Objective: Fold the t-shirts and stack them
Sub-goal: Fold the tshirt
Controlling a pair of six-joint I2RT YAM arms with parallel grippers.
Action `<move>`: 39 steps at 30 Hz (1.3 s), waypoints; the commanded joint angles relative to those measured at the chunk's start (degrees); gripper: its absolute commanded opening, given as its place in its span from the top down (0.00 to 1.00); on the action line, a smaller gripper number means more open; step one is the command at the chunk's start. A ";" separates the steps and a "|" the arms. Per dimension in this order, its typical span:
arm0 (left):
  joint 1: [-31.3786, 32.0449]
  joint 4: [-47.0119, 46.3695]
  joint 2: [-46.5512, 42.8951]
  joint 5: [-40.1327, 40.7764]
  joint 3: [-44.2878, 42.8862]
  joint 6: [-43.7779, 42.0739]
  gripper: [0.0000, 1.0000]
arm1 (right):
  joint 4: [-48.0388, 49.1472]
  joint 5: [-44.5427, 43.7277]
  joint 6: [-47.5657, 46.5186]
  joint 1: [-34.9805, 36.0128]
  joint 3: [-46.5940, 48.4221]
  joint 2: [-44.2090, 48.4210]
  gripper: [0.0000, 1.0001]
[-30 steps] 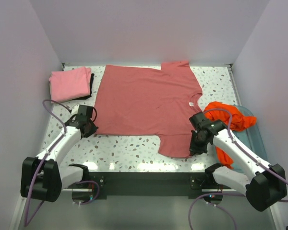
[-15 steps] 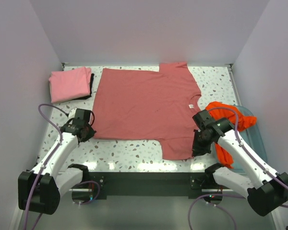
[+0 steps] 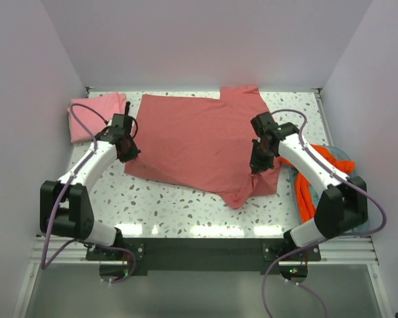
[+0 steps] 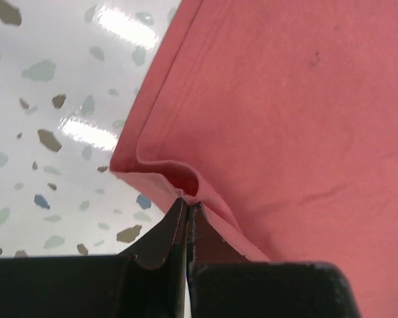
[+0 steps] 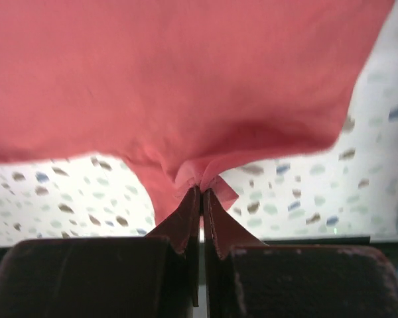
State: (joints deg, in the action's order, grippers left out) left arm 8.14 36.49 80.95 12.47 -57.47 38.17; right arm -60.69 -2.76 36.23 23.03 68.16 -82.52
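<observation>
Rose-red t-shirt (image 3: 199,139), near corners pinched in left tool (image 4: 186,207), right tool (image 5: 201,191)

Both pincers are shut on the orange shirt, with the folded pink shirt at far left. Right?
No: the left pincer and right pincer are shut on the rose-red shirt, as both wrist views show. The pink shirt is far left.

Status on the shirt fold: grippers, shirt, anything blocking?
Both shut: left gripper on the rose-red t-shirt at its left edge, right gripper on its right side. Near edge held off the table. Pink t-shirt far left, orange t-shirt right, neither blocking.
</observation>
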 commanded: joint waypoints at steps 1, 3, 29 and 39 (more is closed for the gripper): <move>-0.85 -3.53 4.82 -1.92 -5.71 -3.98 1.00 | 7.42 -1.46 -5.10 -3.42 7.06 -5.35 1.00; -1.02 -3.97 7.89 -2.19 -8.34 -4.51 1.00 | 8.65 -0.93 -6.34 -5.70 12.33 -10.87 1.00; -8.14 -3.09 28.47 -10.88 -29.88 -12.94 1.00 | 0.83 -0.22 -14.78 -11.51 54.62 -41.14 1.00; -8.14 -3.09 31.99 -13.34 -33.49 -15.32 1.00 | -1.01 0.83 -15.13 -12.57 63.32 -45.80 1.00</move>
State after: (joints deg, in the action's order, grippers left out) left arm 0.64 33.91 110.98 1.21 -88.07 25.26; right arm -59.99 -2.85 22.20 10.79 128.53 -126.72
